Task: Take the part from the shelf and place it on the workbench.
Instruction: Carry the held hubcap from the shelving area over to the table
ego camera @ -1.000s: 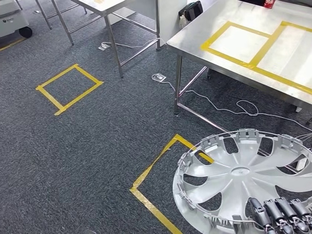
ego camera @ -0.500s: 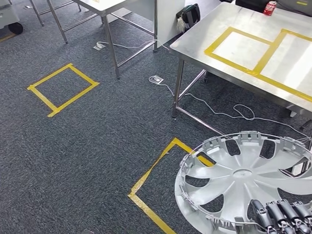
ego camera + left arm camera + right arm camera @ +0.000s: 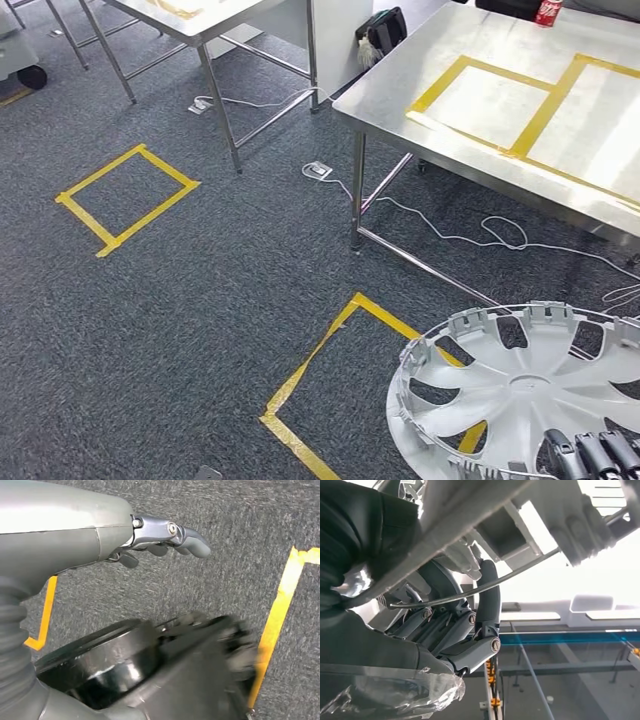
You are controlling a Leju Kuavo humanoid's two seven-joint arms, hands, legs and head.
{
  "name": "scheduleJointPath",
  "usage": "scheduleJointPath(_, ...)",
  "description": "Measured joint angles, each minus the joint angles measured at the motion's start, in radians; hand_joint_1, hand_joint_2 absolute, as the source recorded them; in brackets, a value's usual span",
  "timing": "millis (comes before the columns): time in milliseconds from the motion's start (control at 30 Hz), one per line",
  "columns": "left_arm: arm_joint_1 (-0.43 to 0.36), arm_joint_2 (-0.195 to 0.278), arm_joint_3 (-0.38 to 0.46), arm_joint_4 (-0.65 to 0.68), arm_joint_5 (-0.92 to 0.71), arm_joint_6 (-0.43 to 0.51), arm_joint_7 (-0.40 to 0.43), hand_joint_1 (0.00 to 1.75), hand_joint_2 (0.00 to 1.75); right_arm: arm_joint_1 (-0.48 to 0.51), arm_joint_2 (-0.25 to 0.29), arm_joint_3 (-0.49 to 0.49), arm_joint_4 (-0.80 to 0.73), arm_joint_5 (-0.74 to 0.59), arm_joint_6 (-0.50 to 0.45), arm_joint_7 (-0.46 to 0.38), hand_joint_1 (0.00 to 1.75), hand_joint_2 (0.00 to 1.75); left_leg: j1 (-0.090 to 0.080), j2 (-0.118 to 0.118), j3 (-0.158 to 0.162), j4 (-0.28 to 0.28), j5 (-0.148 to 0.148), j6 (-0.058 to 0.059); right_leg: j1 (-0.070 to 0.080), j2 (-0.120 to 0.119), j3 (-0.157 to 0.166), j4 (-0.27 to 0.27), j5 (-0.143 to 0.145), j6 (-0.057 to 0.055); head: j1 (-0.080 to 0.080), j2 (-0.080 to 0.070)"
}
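Shift since earlier frame: whole head view has slid, so I read camera motion from walking; the hubcap now sits lower, toward 5 o'clock, and the workbench fills more of the 1 o'clock area.
Workbench (image 3: pixel 423 120): steel top with yellow tape rectangles, at 1 o'clock in the head view, well apart from the part.
Floor marking (image 3: pixel 317 350): yellow tape corner at 6 o'clock, partly under the part's outline.
Hubcap (image 3: pixel 521 385): the task's part, off the shelf, carried roughly flat, inner face up, at 5 o'clock.
Right hand (image 3: pixel 596 455): dark fingers lie over the part's near rim; in the right wrist view the fingers (image 3: pixel 471 625) curl around the rim and its wire ring. I judge it grips the part.
Left hand (image 3: pixel 170 535): fingers loosely curled, holding nothing, hanging over carpet.
Key relation: bench lies straight ahead of the part; the right hand is the carrying hand and nearer, so I judge the placement needs a forward approach first.
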Motion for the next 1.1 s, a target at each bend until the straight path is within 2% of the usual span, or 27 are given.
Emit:
scheduleJointPath(33,0.001,0.000,0.000,0.000,0.001,-0.003,-0.001,0.00,1.75,0.003,0.000,-0.004,0.000,0.000,0.000,0.003,1.75,1.75,0.000,0.000,-0.039,0.045,0.002,0.000,0.000,0.003,0.010,0.000,-0.009,0.000,-0.001,0.000)
scheduleJointPath(67,0.002,0.000,-0.001,0.000,0.001,-0.006,-0.002,0.00,1.75,0.007,0.001,-0.008,0.000,0.000,0.000,0.007,1.75,1.75,-0.001,0.000,-0.060,0.052,0.028,0.001,0.000,0.006,0.020,0.000,-0.020,0.000,-0.001,0.000)
scheduleJointPath(100,0.002,-0.001,-0.002,0.000,0.000,-0.008,0.000,0.00,1.75,0.011,0.002,-0.011,0.000,0.000,0.000,0.011,1.75,1.75,-0.001,0.000,-0.060,0.019,0.073,0.004,0.000,0.008,0.033,-0.001,-0.031,0.002,-0.001,0.000)
scheduleJointPath(133,0.002,-0.001,-0.003,0.000,-0.001,-0.009,0.002,0.00,1.75,0.014,0.002,-0.013,0.000,0.001,0.000,0.015,1.75,1.75,-0.002,0.000,-0.044,-0.045,0.130,0.008,0.000,0.010,0.047,-0.002,-0.043,0.005,-0.001,0.000)
scheduleJointPath(167,0.003,-0.001,-0.005,0.001,-0.003,-0.008,0.006,0.00,1.75,0.016,0.003,-0.014,0.000,0.001,0.000,0.017,1.75,1.75,-0.004,0.000,-0.023,-0.109,0.171,0.014,0.000,0.012,0.060,-0.003,-0.056,0.009,-0.001,0.000)
scheduleJointPath(200,0.003,-0.001,-0.008,0.001,-0.004,-0.007,0.010,0.00,1.75,0.017,0.003,-0.016,-0.001,0.000,0.000,0.018,1.75,1.75,-0.007,0.000,-0.002,-0.167,0.193,0.019,0.000,0.014,0.070,-0.004,-0.068,0.014,-0.002,0.000)
scheduleJointPath(233,0.004,-0.001,-0.012,0.001,-0.004,-0.006,0.013,0.00,1.75,0.017,0.003,-0.018,-0.002,0.000,0.000,0.018,1.75,1.75,-0.010,0.000,0.011,-0.204,0.197,0.025,0.000,0.016,0.077,-0.008,-0.076,0.021,-0.002,0.000)
scheduleJointPath(267,0.003,-0.001,-0.015,0.002,-0.004,-0.005,0.014,0.00,1.75,0.018,0.004,-0.020,-0.003,0.000,0.000,0.017,1.75,1.75,-0.012,0.000,0.017,-0.221,0.185,0.030,0.000,0.018,0.086,-0.011,-0.077,0.028,-0.002,0.000)
scheduleJointPath(333,0.003,-0.002,-0.019,0.002,-0.004,-0.003,0.015,0.00,1.75,0.019,0.004,-0.028,-0.007,0.000,0.000,0.013,1.75,1.75,-0.012,-0.003,0.035,-0.240,0.171,0.043,-0.001,0.016,0.102,-0.014,-0.072,0.040,-0.001,0.000)
scheduleJointPath(367,0.004,-0.002,-0.021,0.002,-0.004,-0.003,0.015,0.00,1.75,0.018,0.004,-0.032,-0.010,0.000,0.000,0.010,1.75,1.75,-0.010,-0.004,0.049,-0.248,0.165,0.050,-0.001,0.012,0.102,0.006,-0.071,0.044,0.000,0.000)
scheduleJointPath(400,0.005,-0.002,-0.022,0.002,-0.004,-0.002,0.014,0.00,1.75,0.018,0.004,-0.035,-0.013,0.000,0.000,0.009,1.75,1.75,-0.009,-0.005,0.066,-0.253,0.158,0.057,-0.001,0.009,0.084,0.044,-0.075,0.047,0.002,0.000)
scheduleJointPath(433,0.006,-0.002,-0.023,0.002,-0.004,-0.002,0.014,0.00,1.75,0.017,0.004,-0.037,-0.017,0.000,0.000,0.008,1.75,1.75,-0.008,-0.006,0.082,-0.257,0.149,0.061,-0.001,0.005,0.051,0.102,-0.086,0.049,0.003,0.000)
scheduleJointPath(500,0.005,-0.003,-0.025,0.002,-0.004,-0.002,0.013,0.00,1.75,0.015,0.004,-0.038,-0.026,-0.001,0.000,0.007,1.75,1.75,-0.009,-0.006,0.111,-0.259,0.126,0.065,0.000,0.003,-0.041,0.225,-0.132,0.054,0.005,0.000)
scheduleJointPath(533,0.006,-0.003,-0.025,0.002,-0.002,-0.002,0.013,0.00,1.75,0.014,0.004,-0.039,-0.031,-0.001,0.000,0.005,1.75,1.75,-0.008,-0.007,0.127,-0.259,0.113,0.065,-0.001,0.002,-0.082,0.261,-0.159,0.056,0.006,0.000)
scheduleJointPath(567,0.007,-0.003,-0.025,0.002,0.001,-0.002,0.012,0.00,1.75,0.012,0.004,-0.039,-0.036,-0.001,0.000,0.002,1.75,1.75,-0.008,-0.008,0.145,-0.259,0.098,0.065,-0.002,0.002,-0.111,0.269,-0.177,0.059,0.007,0.000)
scheduleJointPath(600,0.008,-0.004,-0.025,0.002,0.004,-0.002,0.011,0.00,1.75,0.008,0.004,-0.040,-0.042,-0.001,0.000,-0.002,1.75,1.75,-0.008,-0.009,0.167,-0.259,0.082,0.064,-0.003,0.001,-0.128,0.248,-0.176,0.060,0.008,0.000)
scheduleJointPath(633,0.009,-0.004,-0.025,0.002,0.009,-0.002,0.011,0.00,1.75,0.003,0.004,-0.040,-0.048,-0.001,0.000,-0.008,1.75,1.75,-0.007,-0.010,0.189,-0.260,0.065,0.062,-0.005,0.000,-0.135,0.205,-0.145,0.062,0.008,0.000)
scheduleJointPath(667,0.010,-0.004,-0.024,0.002,0.012,-0.002,0.011,0.00,1.75,-0.004,0.004,-0.040,-0.055,-0.001,0.000,-0.016,1.75,1.75,-0.007,-0.010,0.209,-0.260,0.048,0.059,-0.006,-0.002,-0.137,0.152,-0.082,0.062,0.009,0.000)
scheduleJointPath(733,0.011,-0.004,-0.024,0.002,0.016,-0.001,0.012,0.00,1.75,-0.027,0.004,-0.042,-0.066,-0.001,0.000,-0.041,1.75,1.75,-0.008,-0.010,0.242,-0.263,0.014,0.049,-0.003,-0.009,-0.130,0.077,0.029,0.052,0.008,0.000)
scheduleJointPath(767,0.011,-0.005,-0.024,0.002,0.017,0.000,0.013,0.00,1.75,-0.038,0.005,-0.044,-0.074,0.000,0.000,-0.057,1.75,1.75,-0.006,-0.009,0.256,-0.265,0.005,0.042,0.001,-0.009,-0.124,0.061,0.058,0.043,0.006,0.000)
scheduleJointPath(800,0.009,-0.007,-0.024,0.002,0.017,0.001,0.014,0.00,1.75,-0.051,0.006,-0.047,-0.081,0.000,0.000,-0.072,1.75,1.75,-0.004,-0.009,0.263,-0.262,0.007,0.034,0.007,-0.008,-0.114,0.056,0.055,0.032,0.005,0.000)
scheduleJointPath(867,0.003,-0.014,-0.024,0.003,0.017,0.004,0.018,0.00,1.75,-0.076,0.007,-0.055,-0.096,-0.001,0.000,-0.091,1.75,1.75,0.001,-0.008,0.243,-0.214,0.041,0.020,0.009,-0.002,-0.088,0.038,0.047,0.015,0.004,0.000)
scheduleJointPath(933,-0.001,-0.018,-0.024,0.003,0.017,0.005,0.021,0.00,1.75,-0.107,0.008,-0.064,-0.106,-0.001,0.000,-0.097,1.75,1.75,0.001,-0.008,0.163,-0.092,0.070,0.012,0.004,-0.001,-0.052,0.012,0.038,0.003,0.001,0.000)
scheduleJointPath(967,0.000,-0.019,-0.024,0.003,0.017,0.004,0.022,0.00,1.75,-0.121,0.008,-0.068,-0.109,-0.001,0.000,-0.097,1.75,1.75,0.001,-0.007,0.113,-0.030,0.059,0.009,0.003,0.000,-0.033,0.000,0.031,-0.001,0.000,0.000)
scheduleJointPath(1000,0.001,-0.018,-0.024,0.003,0.017,0.004,0.022,0.00,1.75,-0.135,0.008,-0.073,-0.110,-0.001,0.000,-0.097,1.75,1.75,0.001,-0.007,0.064,0.016,0.025,0.008,0.002,0.002,-0.013,-0.012,0.022,-0.002,-0.001,0.000)
scheduleJointPath(1067,0.005,-0.016,-0.023,0.003,0.017,0.004,0.021,0.00,1.75,-0.155,0.008,-0.086,-0.112,-0.001,0.000,-0.097,1.75,1.75,0.001,-0.007,-0.009,0.038,-0.060,0.008,0.000,0.007,0.031,-0.029,0.001,-0.001,-0.002,0.000)
scheduleJointPath(1100,0.006,-0.015,-0.023,0.003,0.017,0.005,0.021,0.00,1.75,-0.163,0.008,-0.094,-0.112,0.000,0.000,-0.097,1.75,1.75,0.001,-0.007,-0.030,0.019,-0.078,0.008,-0.002,0.008,0.054,-0.035,-0.013,0.002,-0.002,0.000)
